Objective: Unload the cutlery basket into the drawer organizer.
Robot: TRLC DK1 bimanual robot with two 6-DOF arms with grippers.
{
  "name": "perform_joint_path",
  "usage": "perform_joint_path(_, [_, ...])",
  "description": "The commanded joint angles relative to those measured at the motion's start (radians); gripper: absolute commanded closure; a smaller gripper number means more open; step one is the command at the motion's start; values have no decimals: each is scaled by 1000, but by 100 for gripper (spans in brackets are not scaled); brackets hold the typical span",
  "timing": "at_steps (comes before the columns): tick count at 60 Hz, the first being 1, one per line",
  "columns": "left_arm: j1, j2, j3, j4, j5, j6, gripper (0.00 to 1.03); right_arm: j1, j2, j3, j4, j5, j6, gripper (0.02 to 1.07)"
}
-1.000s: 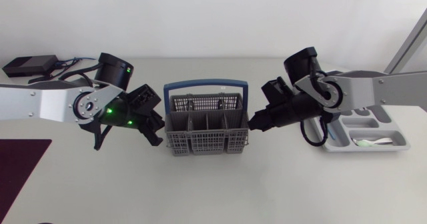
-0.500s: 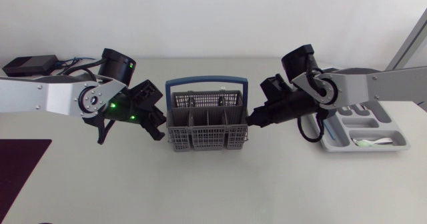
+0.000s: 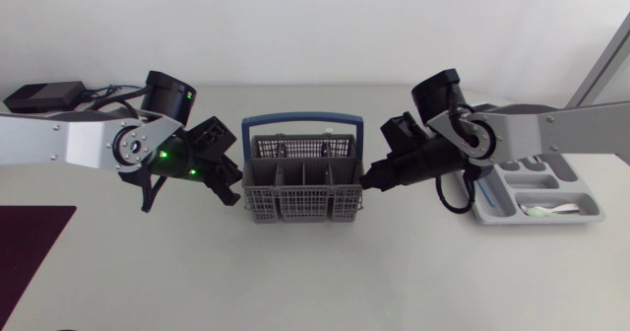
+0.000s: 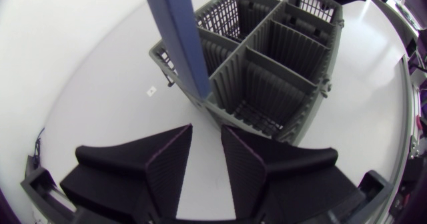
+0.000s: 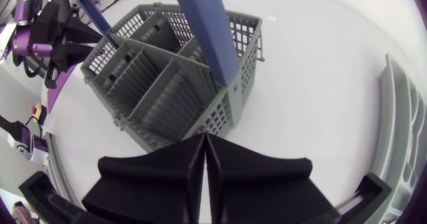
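Note:
The grey cutlery basket (image 3: 302,185) with a blue handle (image 3: 302,122) stands mid-table, and its compartments look empty in both wrist views. My left gripper (image 3: 232,183) sits at the basket's left wall; in the left wrist view (image 4: 205,134) its fingers stand a little apart with only bare table between them, just short of the basket (image 4: 267,71). My right gripper (image 3: 373,180) is at the basket's right wall. The right wrist view (image 5: 205,137) shows it shut, tips against the upper part of the basket (image 5: 160,84). The grey drawer organizer (image 3: 581,216) lies far right and holds a spoon (image 3: 551,210).
A black box (image 3: 41,97) with cables sits at the back left. A dark purple mat (image 3: 30,242) covers the front left corner. My left arm's gripper (image 5: 67,31) shows beyond the basket in the right wrist view.
Both grippers and the basket between them have shifted slightly toward the table's far side. The fingers of each gripper stand as before.

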Motion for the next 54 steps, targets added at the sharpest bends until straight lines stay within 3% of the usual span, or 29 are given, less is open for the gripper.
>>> perform_joint_path(1, [-7, 7, 3, 23, 35, 22, 69, 35, -15, -26, 22, -24, 12, 100])
perform_joint_path(19, [16, -6, -10, 23, 35, 23, 66, 22, -29, -45, 25, -2, 10, 100])
perform_joint_path(31, [65, -79, -42, 21, 35, 27, 66, -11, -112, -98, 69, 146, 0, 98])
perform_joint_path(39, [87, -188, -88, 16, 35, 16, 65, -37, -205, -146, 92, 222, -25, 83])
perform_joint_path(54, [108, -358, -142, -31, 29, -24, 35, -79, -374, -239, 115, 280, -59, 56])
